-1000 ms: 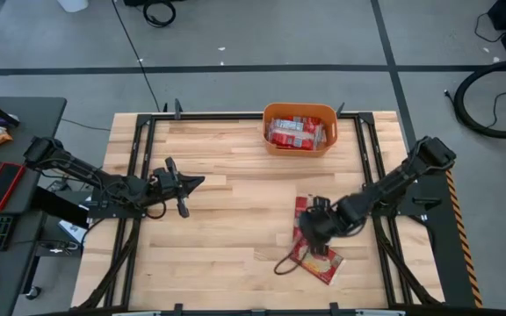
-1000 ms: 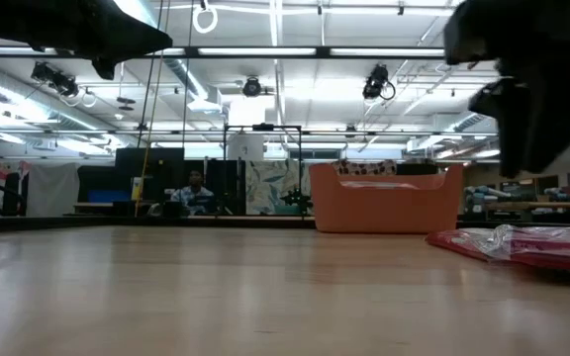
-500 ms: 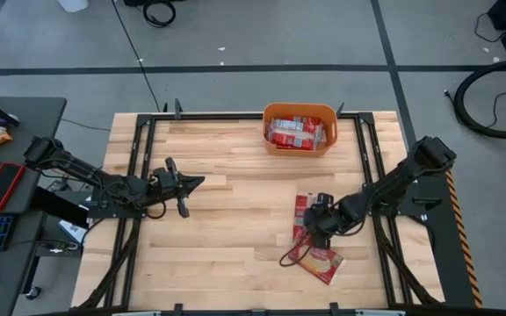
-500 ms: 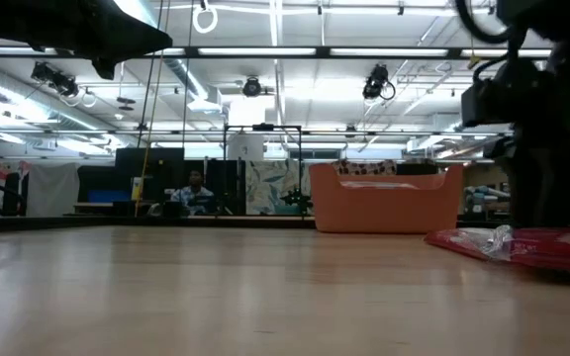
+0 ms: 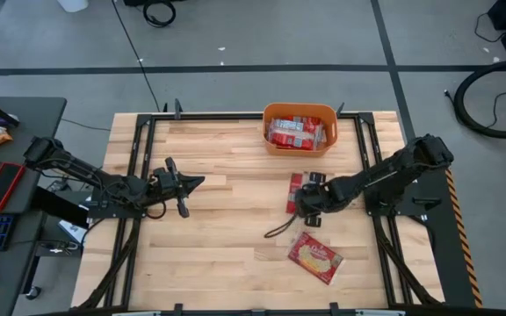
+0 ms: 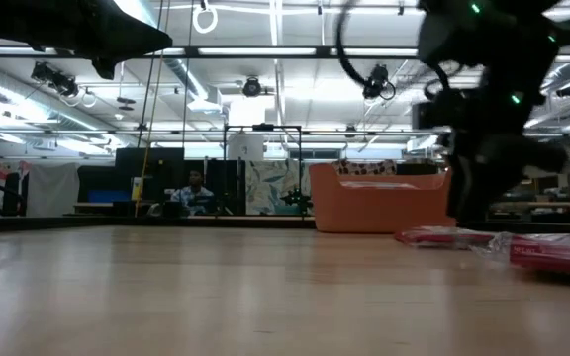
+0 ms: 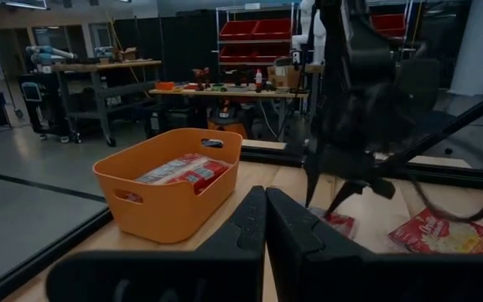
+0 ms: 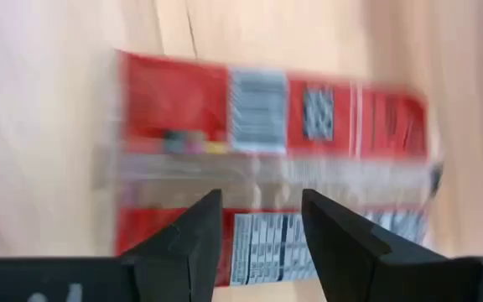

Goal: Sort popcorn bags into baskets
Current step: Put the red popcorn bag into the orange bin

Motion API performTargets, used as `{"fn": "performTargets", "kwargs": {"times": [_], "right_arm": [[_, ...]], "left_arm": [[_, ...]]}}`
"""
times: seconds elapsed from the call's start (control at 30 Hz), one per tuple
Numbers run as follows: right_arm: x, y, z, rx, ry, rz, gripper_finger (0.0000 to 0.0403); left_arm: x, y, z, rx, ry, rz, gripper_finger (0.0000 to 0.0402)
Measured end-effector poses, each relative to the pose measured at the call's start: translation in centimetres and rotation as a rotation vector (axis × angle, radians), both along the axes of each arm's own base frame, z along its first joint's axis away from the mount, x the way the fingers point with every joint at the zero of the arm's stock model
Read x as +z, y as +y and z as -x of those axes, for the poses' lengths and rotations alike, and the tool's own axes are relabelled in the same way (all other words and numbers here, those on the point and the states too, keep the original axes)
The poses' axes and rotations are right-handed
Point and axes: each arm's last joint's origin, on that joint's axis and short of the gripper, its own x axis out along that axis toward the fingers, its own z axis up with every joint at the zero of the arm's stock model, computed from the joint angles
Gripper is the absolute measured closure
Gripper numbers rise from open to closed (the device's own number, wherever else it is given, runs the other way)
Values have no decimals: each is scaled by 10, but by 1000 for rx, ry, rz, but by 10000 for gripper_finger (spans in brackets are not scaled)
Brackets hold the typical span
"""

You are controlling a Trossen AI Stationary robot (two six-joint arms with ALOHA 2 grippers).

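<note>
High view shows the right gripper [image 5: 307, 200] low over the wooden table [image 5: 227, 237], right above a narrow red popcorn bag [image 5: 295, 192] that lies flat on the wood. Its two fingers [image 8: 193, 235] are apart, with the bag showing in the gap between them, so they are partly open and not squeezing anything. Right wrist view looks straight down on that same bag [image 8: 267, 159], with its red ends and white printed boxes, and the fingertips sit just over its long edge. A second, wider popcorn bag [image 5: 315, 257] with a yellow middle lies on the table a little behind the right gripper, toward the near edge, and nothing touches it. The orange basket [image 5: 299, 128] stands well ahead of the right gripper at the far edge of the table, and more red bags [image 5: 295, 133] lie inside it. Low view shows the basket [image 6: 384, 198] behind the dark right arm, with the two bags flat on the wood. The left gripper [image 5: 183, 187] waits above the table far off to the side, its fingers pressed tight together and empty. Left wrist view shows the basket [image 7: 170, 193] just past those closed fingers [image 7: 262, 222].
</note>
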Motion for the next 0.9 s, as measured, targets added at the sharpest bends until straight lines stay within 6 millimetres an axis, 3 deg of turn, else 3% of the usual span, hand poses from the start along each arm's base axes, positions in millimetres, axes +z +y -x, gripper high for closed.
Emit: {"fn": "performTargets", "kwargs": {"times": [0.17,0.4,0.63,0.9], "right_arm": [[23,4,-8,98,46,87,233],[23,0,6,140,212,154,233],[5,-4,22,474,419,229,232],[-18,-5,27,583,379,340,229]], "left_arm": [[0,0,0,0,1,0,392],[0,0,0,0,1,-1,392],[0,0,0,0,1,-1,392],[0,0,0,0,2,-1,392]]}}
